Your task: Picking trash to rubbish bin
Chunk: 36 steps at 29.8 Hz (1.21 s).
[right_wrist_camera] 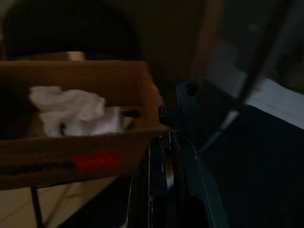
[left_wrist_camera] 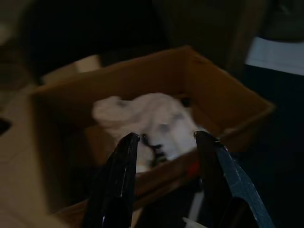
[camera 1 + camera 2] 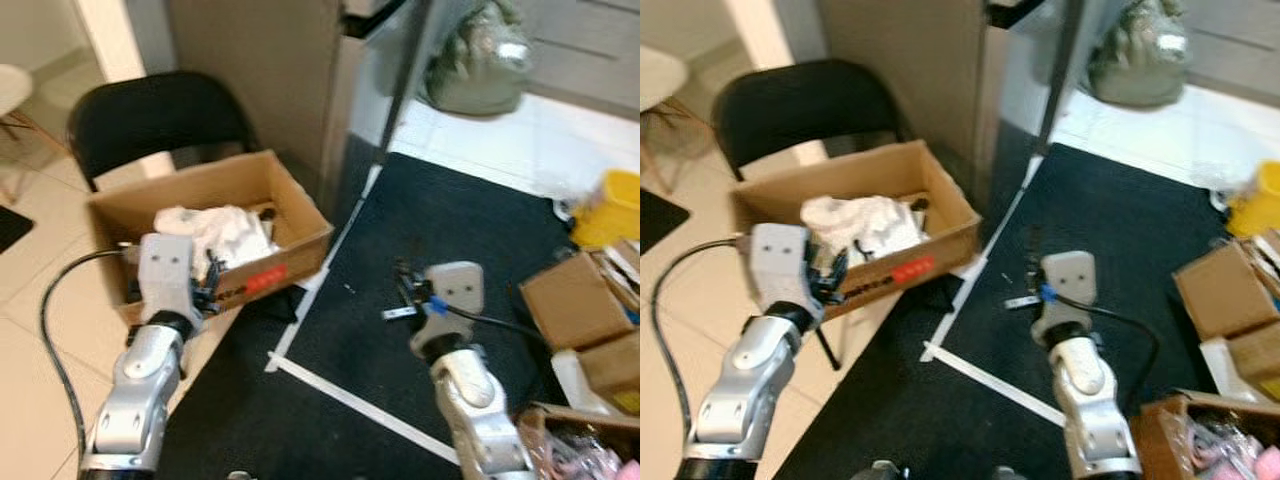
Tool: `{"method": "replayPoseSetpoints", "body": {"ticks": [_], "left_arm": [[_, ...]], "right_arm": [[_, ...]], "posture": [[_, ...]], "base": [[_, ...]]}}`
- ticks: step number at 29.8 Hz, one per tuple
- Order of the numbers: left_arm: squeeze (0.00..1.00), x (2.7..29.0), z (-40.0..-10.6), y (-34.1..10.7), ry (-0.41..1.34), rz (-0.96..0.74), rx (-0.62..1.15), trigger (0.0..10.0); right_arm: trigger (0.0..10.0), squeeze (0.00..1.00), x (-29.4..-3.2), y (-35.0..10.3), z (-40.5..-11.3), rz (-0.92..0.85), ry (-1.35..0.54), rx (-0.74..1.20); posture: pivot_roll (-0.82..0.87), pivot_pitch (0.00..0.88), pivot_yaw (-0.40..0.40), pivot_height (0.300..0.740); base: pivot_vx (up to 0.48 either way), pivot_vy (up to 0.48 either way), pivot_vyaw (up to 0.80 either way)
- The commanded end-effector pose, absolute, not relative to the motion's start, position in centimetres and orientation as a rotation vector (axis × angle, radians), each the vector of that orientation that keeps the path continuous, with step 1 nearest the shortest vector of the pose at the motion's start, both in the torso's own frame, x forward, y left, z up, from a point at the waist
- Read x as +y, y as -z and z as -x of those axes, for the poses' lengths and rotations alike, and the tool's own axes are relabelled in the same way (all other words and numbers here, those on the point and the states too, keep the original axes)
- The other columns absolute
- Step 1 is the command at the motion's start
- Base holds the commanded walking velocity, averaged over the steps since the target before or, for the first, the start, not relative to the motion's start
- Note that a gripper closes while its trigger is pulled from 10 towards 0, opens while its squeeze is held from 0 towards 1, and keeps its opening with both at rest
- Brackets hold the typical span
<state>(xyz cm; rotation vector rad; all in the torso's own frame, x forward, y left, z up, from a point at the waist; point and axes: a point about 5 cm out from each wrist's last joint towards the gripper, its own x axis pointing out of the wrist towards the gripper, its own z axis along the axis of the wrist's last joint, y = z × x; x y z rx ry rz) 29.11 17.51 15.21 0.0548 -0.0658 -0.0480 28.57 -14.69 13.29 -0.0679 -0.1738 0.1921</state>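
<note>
— How is the left arm set?
— Raised and bent forward, a black cable looping off its wrist. The left end effector [image 2: 164, 147] has its two black fingers [image 2: 121, 180] spread wide apart, nothing between them.
— And the right arm?
— Also lifted, forearm reaching ahead, with a cable curving back from the wrist. The right end effector [image 1: 166, 142] has its fingers pressed together, tips meeting, though whether anything is pinched there can't be made out.
</note>
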Motion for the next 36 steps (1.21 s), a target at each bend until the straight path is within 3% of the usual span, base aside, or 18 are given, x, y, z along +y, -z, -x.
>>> {"method": "replayPoseSetpoints", "body": {"ticks": [1,8,36], "left_arm": [[0.04,17.28,-28.97,-14.69,0.06,-0.061,-0.043,10.0],[0.04,17.28,-28.94,-14.69,0.06,-0.062,-0.044,10.0],[0.04,17.31,-29.02,-14.75,0.066,-0.066,-0.046,10.0]], "right_arm": [[10.0,0.0,-15.46,-12.84,-28.31,0.078,-0.167,-0.156],[10.0,0.0,-15.44,-12.84,-28.31,0.08,-0.168,-0.158],[10.0,0.0,-15.45,-12.68,-28.49,0.063,-0.16,-0.154]], "posture": [[0.0,0.162,-0.024,0.74],[0.0,0.16,-0.024,0.74],[0.0,0.147,-0.026,0.74]], "base": [[0.259,0.0,0.71],[0.261,0.0,0.69],[0.262,0.0,0.0]]}}
